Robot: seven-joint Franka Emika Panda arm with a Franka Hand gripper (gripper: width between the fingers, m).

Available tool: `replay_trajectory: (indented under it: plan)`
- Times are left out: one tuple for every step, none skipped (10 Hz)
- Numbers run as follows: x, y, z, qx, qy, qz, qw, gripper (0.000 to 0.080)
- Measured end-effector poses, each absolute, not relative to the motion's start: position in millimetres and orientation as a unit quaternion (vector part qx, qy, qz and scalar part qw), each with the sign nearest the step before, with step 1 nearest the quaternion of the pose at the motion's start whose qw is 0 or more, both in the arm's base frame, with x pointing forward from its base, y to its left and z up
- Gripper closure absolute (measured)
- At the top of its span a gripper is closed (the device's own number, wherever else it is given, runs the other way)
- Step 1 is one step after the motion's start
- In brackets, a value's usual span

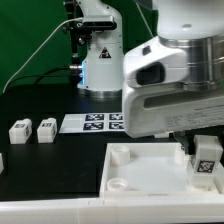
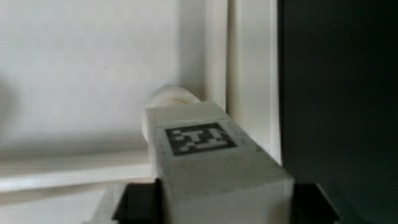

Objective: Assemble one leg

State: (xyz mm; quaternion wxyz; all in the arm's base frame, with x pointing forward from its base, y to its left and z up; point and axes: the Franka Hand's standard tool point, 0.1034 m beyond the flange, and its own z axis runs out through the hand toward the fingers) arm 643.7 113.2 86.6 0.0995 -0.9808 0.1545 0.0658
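Note:
My gripper (image 1: 204,166) is shut on a leg (image 1: 207,158), a white blocky peg with a black-and-white tag. It holds the leg over the right end of the large white panel (image 1: 148,172) in the exterior view. In the wrist view the leg (image 2: 205,150) sits between my dark fingers (image 2: 139,203), and its narrow tip points down at the panel (image 2: 89,80) close to the panel's edge. I cannot tell whether the tip touches the panel. My gripper (image 2: 217,208) shows large in the exterior view's right half.
Two loose legs (image 1: 20,130) (image 1: 45,128) stand on the black table at the exterior view's left. The marker board (image 1: 95,122) lies behind the panel. The panel has round sockets (image 1: 119,154) at its left corners. The robot base (image 1: 100,60) stands at the back.

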Motion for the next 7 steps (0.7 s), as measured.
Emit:
replay_trajectory:
  plan:
    - [642.5, 109.3, 87.2, -0.966, 0.221, 0.058, 0.123, 0.0483]
    - [640.8, 107.6, 87.8, -0.951, 0.272, 0.051, 0.139, 0.0483]
    - [640.8, 106.2, 88.0, -0.931, 0.327, 0.051, 0.151, 0.0482]
    - [640.3, 106.5, 88.9, -0.916, 0.368, 0.058, 0.152, 0.0482]
    - [640.2, 107.3, 88.9, -0.9, 0.404, 0.064, 0.149, 0.0482]
    - [640.1, 107.9, 88.9, -0.88, 0.446, 0.071, 0.146, 0.0482]
    - [641.3, 107.7, 88.2, -0.857, 0.488, 0.072, 0.147, 0.0482]
